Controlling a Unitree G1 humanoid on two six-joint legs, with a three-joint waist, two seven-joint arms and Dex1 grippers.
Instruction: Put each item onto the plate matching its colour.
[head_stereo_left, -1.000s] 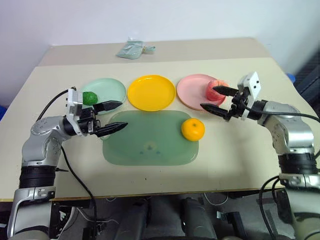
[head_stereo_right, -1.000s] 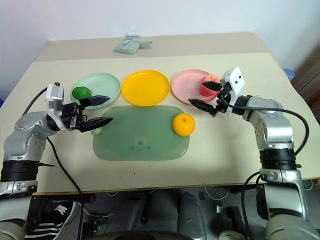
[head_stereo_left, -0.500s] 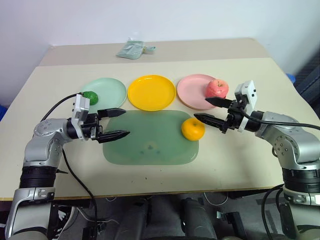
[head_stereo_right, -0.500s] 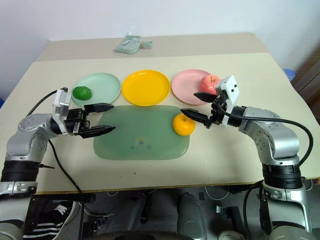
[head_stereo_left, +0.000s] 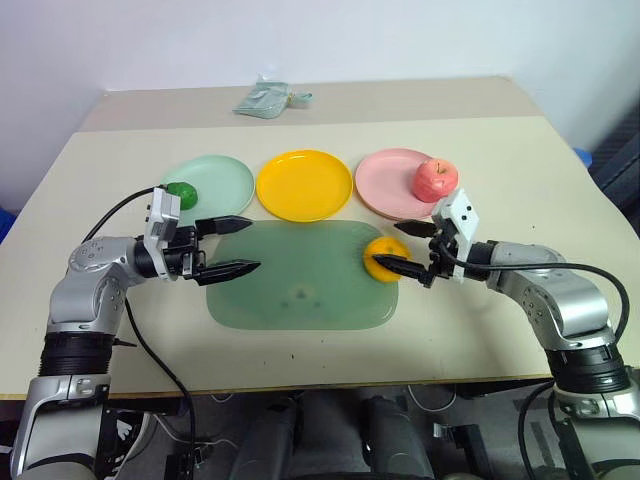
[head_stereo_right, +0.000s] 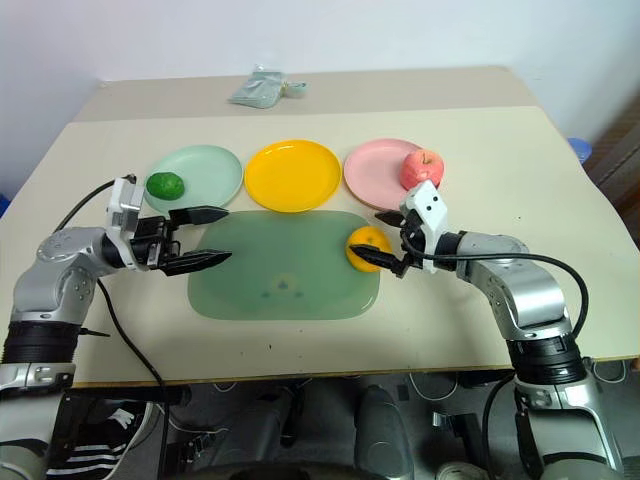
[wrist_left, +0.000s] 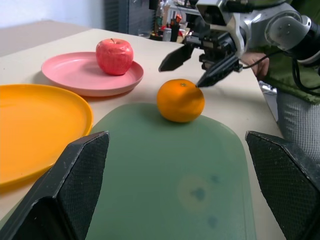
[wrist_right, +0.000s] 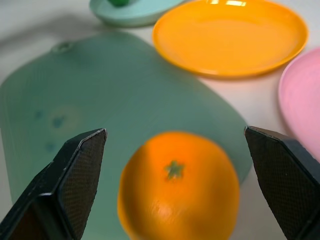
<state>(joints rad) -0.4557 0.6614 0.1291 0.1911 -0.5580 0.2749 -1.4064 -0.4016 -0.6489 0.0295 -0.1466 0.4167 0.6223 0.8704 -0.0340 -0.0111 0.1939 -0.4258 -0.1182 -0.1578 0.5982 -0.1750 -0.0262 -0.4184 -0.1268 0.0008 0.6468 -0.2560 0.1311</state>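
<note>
My right claw (head_stereo_left: 409, 248) is wide open, with the orange (head_stereo_left: 385, 256) sitting just ahead of my fingers on the mat (head_stereo_left: 300, 290). I am not squeezing it yet. The apple (head_stereo_left: 435, 178) is on the pink plate (head_stereo_left: 385, 180) and the green fruit (head_stereo_left: 181, 193) is on the green plate (head_stereo_left: 225, 175). Only the orange is left, and it goes on the yellow plate (head_stereo_left: 304, 184) past my fingertips.

Head stereo pair looks down over table (head_stereo_left: 480, 330); wrist cameras sit low, apparently facing each other; all share orange (wrist_left: 180, 100).
</note>
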